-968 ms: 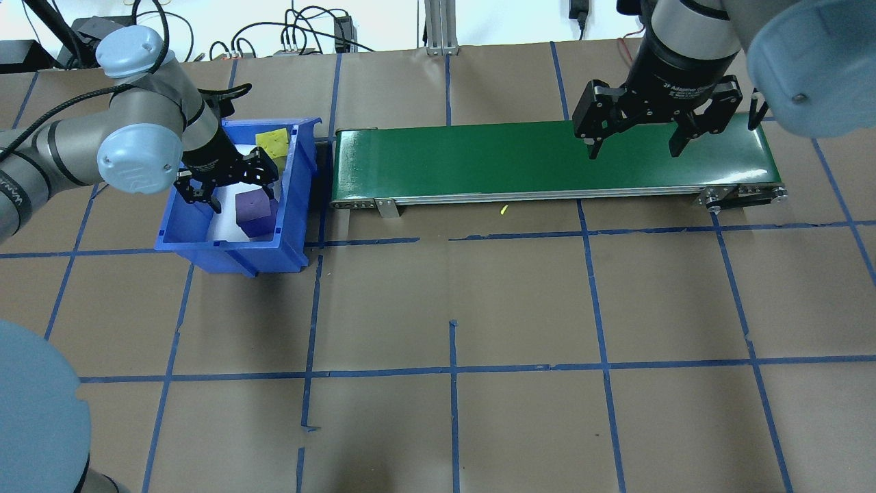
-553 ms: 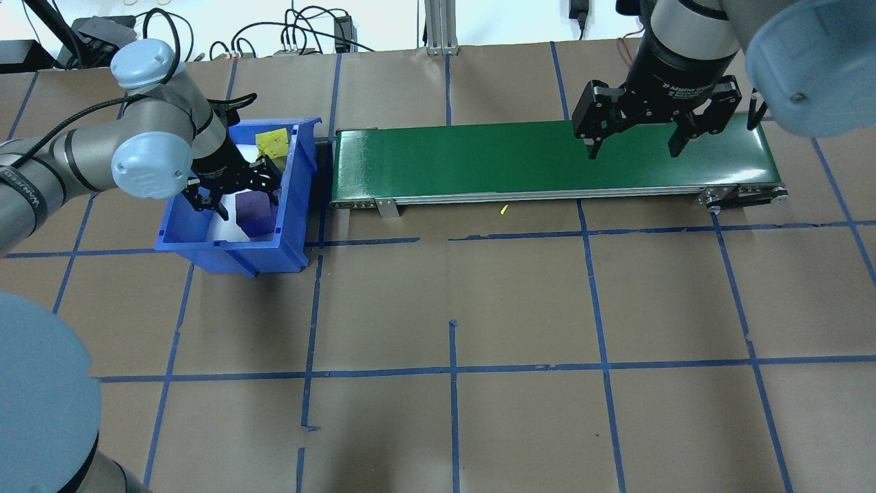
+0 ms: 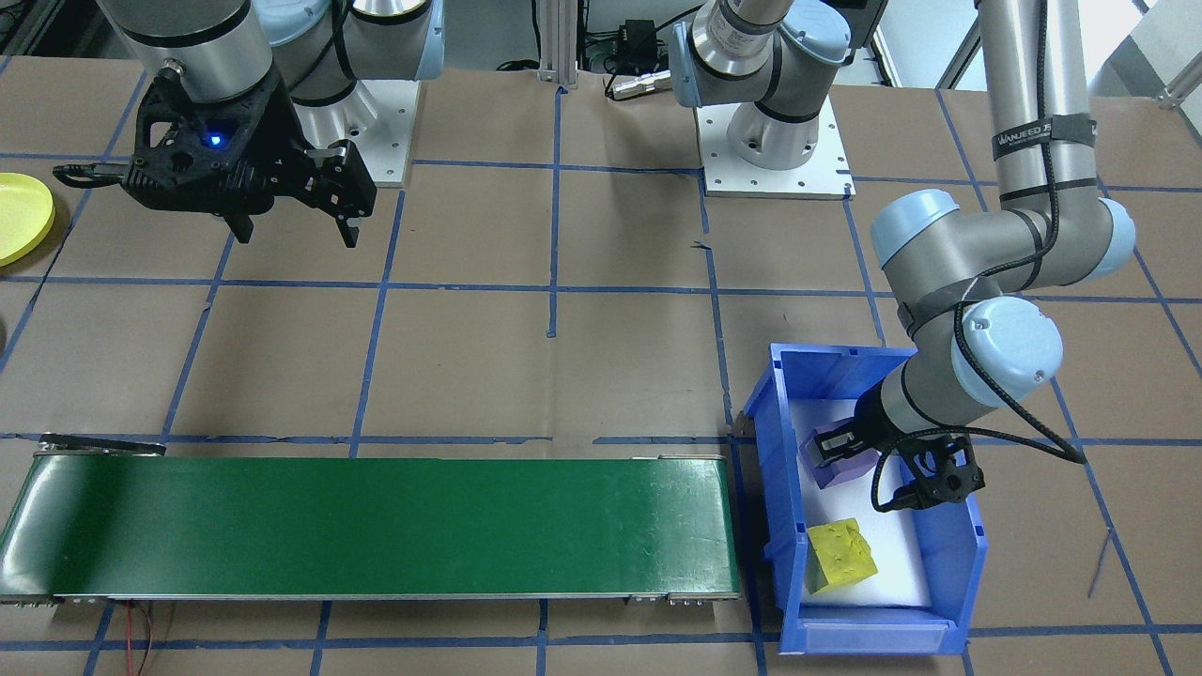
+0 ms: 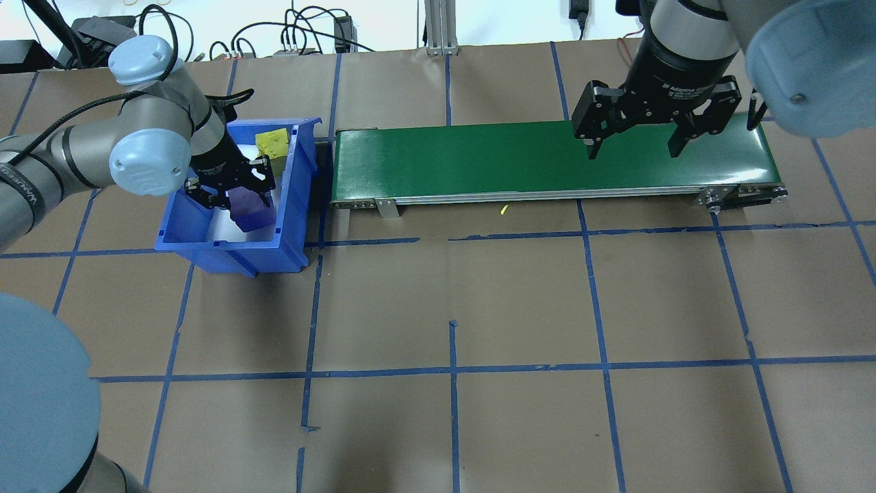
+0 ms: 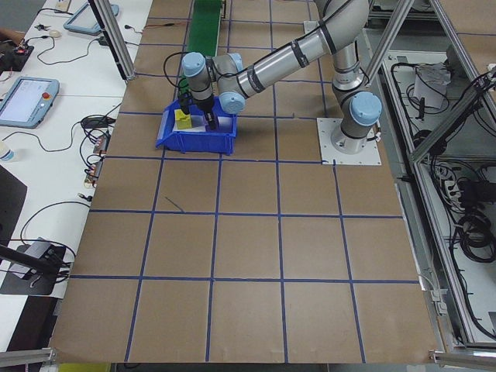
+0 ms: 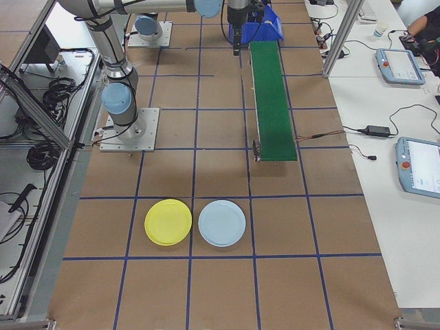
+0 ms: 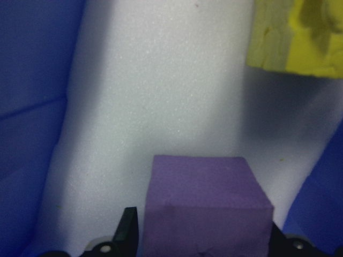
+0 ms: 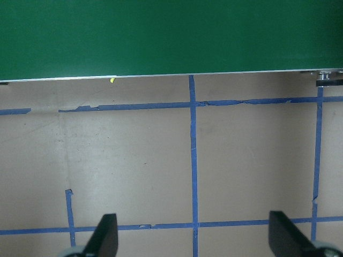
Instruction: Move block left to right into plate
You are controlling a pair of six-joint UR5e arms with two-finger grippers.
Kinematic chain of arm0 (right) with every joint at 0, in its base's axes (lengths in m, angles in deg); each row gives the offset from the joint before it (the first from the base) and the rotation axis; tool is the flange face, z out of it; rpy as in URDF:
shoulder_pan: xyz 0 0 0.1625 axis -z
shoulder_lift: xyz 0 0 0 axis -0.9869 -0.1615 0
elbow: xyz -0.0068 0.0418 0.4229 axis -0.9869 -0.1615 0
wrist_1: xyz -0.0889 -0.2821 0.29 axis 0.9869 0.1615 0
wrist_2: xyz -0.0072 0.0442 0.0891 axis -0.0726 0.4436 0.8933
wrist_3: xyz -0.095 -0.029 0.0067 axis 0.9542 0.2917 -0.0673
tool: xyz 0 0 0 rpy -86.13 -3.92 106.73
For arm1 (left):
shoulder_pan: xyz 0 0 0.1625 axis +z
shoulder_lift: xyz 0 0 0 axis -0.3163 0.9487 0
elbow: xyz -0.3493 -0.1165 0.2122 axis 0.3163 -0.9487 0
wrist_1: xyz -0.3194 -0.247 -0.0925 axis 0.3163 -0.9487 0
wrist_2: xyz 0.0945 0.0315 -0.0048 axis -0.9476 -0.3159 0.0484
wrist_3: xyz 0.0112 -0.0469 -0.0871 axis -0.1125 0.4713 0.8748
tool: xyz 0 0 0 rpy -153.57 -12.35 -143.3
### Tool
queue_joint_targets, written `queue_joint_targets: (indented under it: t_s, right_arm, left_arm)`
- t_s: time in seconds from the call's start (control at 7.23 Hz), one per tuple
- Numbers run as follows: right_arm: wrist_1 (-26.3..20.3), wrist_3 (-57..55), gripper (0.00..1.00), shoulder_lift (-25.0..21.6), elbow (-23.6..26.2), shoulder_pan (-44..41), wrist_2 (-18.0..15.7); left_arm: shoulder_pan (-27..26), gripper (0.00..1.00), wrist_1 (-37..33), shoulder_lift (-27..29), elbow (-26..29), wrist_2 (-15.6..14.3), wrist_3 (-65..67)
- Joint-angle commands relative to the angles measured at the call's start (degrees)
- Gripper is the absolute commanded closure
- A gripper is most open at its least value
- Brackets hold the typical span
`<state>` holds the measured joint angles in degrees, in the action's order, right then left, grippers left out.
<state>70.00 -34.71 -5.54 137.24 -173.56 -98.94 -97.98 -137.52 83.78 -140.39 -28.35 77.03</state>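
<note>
Currently I have the left pincer [image 4: 236,194] down inside the blue bin [image 4: 291,179], its two fingers flanking the purple block [image 4: 250,209]. The left wrist camera shows the purple block [image 7: 206,206] filling the gap between the fingertips, sitting on the bin's white foam liner [image 7: 161,91]. I cannot tell whether the fingers are pressing on it or merely beside it. A yellow block [image 3: 842,554] lies tilted in the same bin, apart from the purple one, toward the operators' side.

The right pincer [image 4: 635,144] hangs over the table beside the green conveyor [image 4: 479,161] with fingers spread wide, nothing between them.

The yellow plate [image 6: 168,221] lies flat on the bench [image 4: 520,301], well apart from the bin, just beside a pale blue plate [image 6: 221,223].
</note>
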Motion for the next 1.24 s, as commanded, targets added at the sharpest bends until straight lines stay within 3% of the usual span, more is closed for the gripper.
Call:
queue_joint_targets:
  t_s: [0.0, 0.14, 0.41, 0.97, 1.11]
  right_arm:
    - [0.1, -0.1, 0.0, 0.1, 0.0, -0.1, 0.1]
    - [0.1, -0.1, 0.0, 0.1, 0.0, -0.1, 0.1]
    - [0.1, -0.1, 0.0, 0.1, 0.0, -0.1, 0.1]
    - [0.1, 0.0, 0.0, 0.2, 0.0, 0.1, 0.0]
    - [0.1, 0.2, 0.0, 0.2, 0.0, 0.2, -0.1]
  left_arm:
    - [-0.1, 0.77, -3.5, -2.0, 4.9, -0.3, 0.2]
    - [-0.7, 0.77, -8.3, -3.6, 7.8, -0.2, 0.2]
    - [-4.0, 0.77, -10.6, -4.8, 12.4, -0.2, 0.2]
    - [-16.3, 0.74, -3.2, 1.4, 14.5, -0.3, -0.1]
    - [-17.2, 0.72, -0.8, 3.7, 14.6, -0.4, -0.7]
